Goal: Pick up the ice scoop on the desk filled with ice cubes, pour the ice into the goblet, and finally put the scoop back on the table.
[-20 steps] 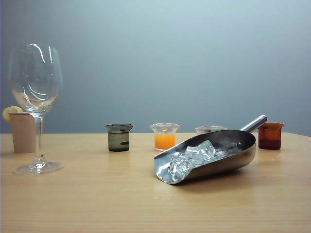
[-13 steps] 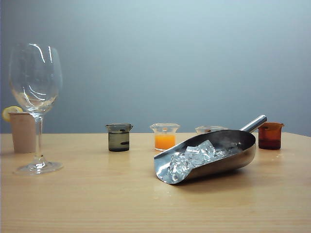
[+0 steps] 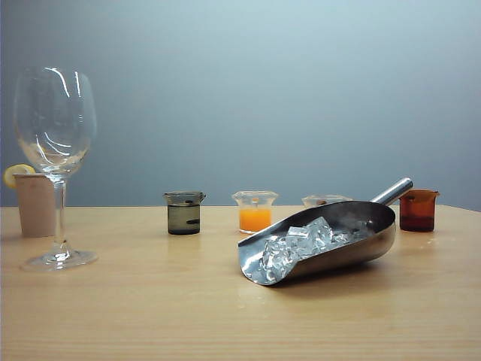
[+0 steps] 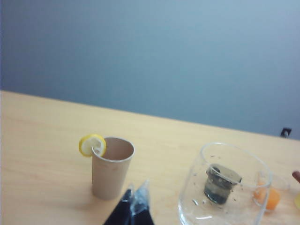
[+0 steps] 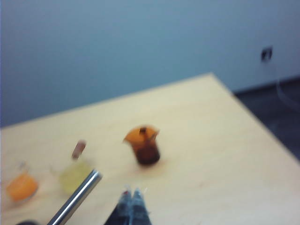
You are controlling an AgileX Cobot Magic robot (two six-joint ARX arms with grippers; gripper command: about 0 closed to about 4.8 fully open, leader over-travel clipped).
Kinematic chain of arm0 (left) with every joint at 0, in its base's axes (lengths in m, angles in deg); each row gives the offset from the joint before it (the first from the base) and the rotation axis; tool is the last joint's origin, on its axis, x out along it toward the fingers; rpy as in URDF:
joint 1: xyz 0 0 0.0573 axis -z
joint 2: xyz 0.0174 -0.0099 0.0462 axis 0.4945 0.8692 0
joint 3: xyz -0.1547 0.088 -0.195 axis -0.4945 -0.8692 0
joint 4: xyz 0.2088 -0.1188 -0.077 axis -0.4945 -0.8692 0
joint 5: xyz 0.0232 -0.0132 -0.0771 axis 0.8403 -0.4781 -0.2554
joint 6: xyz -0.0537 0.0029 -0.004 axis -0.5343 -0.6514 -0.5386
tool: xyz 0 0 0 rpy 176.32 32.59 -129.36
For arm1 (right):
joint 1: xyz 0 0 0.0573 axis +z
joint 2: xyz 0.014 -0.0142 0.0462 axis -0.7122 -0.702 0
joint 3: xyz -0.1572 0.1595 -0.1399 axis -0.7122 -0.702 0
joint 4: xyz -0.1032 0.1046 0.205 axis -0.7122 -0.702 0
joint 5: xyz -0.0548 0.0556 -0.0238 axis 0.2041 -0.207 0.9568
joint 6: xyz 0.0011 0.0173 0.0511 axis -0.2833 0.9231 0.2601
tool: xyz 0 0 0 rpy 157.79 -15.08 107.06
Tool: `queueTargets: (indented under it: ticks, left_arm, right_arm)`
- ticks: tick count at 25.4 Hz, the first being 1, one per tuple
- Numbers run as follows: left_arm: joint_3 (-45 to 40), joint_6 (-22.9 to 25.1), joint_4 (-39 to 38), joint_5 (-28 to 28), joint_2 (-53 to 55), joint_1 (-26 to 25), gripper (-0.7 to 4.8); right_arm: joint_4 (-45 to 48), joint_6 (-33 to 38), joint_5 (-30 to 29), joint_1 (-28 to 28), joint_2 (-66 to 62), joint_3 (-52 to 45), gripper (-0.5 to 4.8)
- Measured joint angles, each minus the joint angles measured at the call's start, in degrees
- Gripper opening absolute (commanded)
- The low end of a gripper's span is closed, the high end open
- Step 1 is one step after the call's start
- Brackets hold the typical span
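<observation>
Inspection found the ice scoop lying on the desk, right of centre in the exterior view, its trough heaped with ice cubes and its short handle angled up toward the amber beaker. The goblet stood well apart at the far left, upright and empty, just in front of the paper cup.

My right gripper hung above the desk with its jaws pressed together, empty, the handle close beside it. My left gripper hovered between cup and goblet; its tips looked nearly together, but I could not tell for certain.

I judged the scoop stiff, slick steel, front-heavy under its load. The handle was the only sound hold, and kept level, lest wet cubes slide out. The thin-stemmed goblet I rated fragile.
</observation>
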State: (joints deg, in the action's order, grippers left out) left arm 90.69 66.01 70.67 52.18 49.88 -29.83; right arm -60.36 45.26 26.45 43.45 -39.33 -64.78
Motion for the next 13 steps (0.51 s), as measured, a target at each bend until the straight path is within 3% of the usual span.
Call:
queueTargets:
  ticks: [8, 11, 13]
  left_arm:
    - [11.8, 1.1, -4.0, -6.0, 15.2, 0.0, -0.05]
    - [20.8, 2.4, -4.2, -7.4, 21.5, 4.0, -0.05]
    - [23.8, 3.1, -4.2, -7.4, 23.6, 6.4, -0.05]
  right_arm:
    - [-0.8, 7.1, -8.7, 0.6, -25.4, 16.7, -0.09]
    - [5.2, 12.9, -17.7, 0.7, -35.0, 17.0, -0.09]
    - [6.8, 15.3, -18.9, 0.7, -38.5, 17.0, -0.09]
